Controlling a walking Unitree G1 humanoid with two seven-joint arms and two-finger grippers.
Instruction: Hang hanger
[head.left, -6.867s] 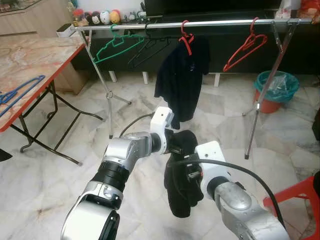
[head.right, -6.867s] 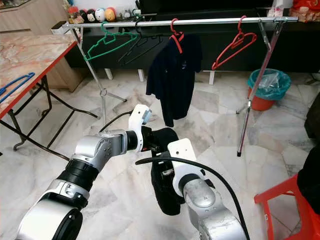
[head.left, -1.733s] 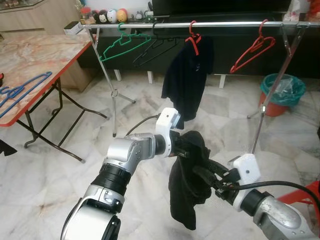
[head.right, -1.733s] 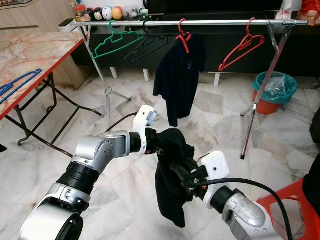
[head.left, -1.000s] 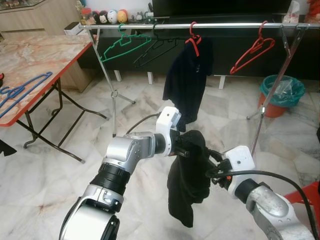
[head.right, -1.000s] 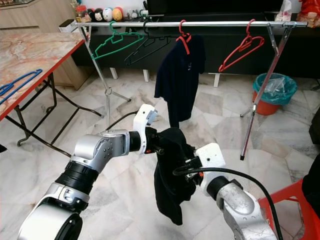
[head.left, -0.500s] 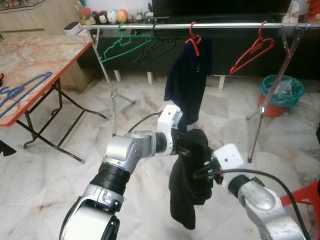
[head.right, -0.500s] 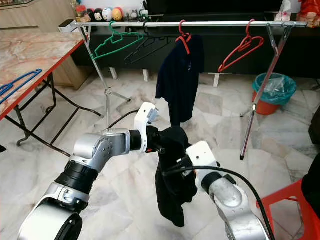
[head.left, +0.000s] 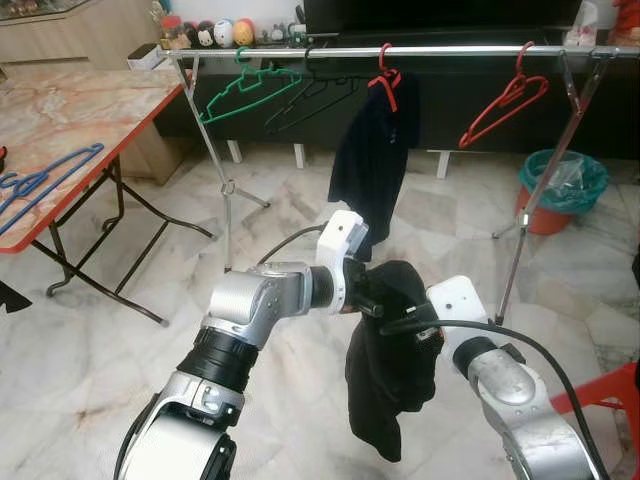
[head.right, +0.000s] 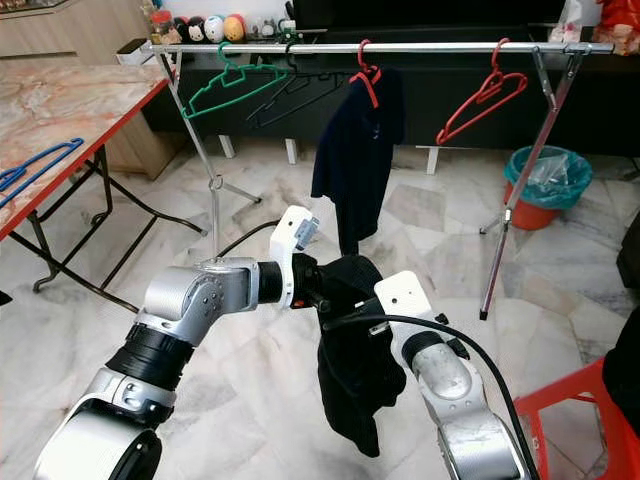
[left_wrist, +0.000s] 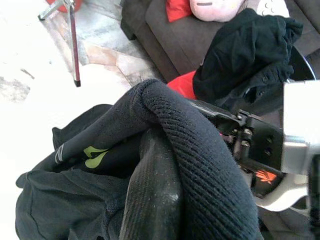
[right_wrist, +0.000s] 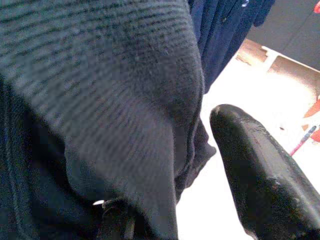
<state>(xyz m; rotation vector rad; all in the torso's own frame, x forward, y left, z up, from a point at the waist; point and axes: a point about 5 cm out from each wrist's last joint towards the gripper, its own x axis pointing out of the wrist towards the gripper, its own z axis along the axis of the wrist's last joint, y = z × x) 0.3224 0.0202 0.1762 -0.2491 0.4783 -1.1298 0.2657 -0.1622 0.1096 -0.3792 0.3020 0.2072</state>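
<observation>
A black garment (head.left: 390, 370) hangs in mid-air in front of me, bunched at its top. My left gripper (head.left: 368, 296) is shut on that bunched top, with ribbed fabric (left_wrist: 170, 120) draped over its fingers. My right gripper (head.left: 405, 322) sits close on the garment's right side and stands open; one black finger (right_wrist: 250, 175) is clear of the cloth (right_wrist: 100, 100) and the other is under it. Whether a hanger is inside the fabric I cannot tell. The clothes rail (head.left: 450, 50) runs across the back, well above and beyond both grippers.
On the rail hang a green hanger (head.left: 240, 95), a black hanger (head.left: 310, 100), a red hanger carrying a dark shirt (head.left: 370, 170), and a bare red hanger (head.left: 505, 100). A marble-topped table (head.left: 60, 130) with blue hangers (head.left: 45, 180) stands left. A bin (head.left: 560, 185) and a red stool (head.left: 610, 385) are right.
My right arm has moved only a little sideways, and its gripper is still on the garment's right side, lower than the left gripper. The left gripper has kept its hold and barely moved.
</observation>
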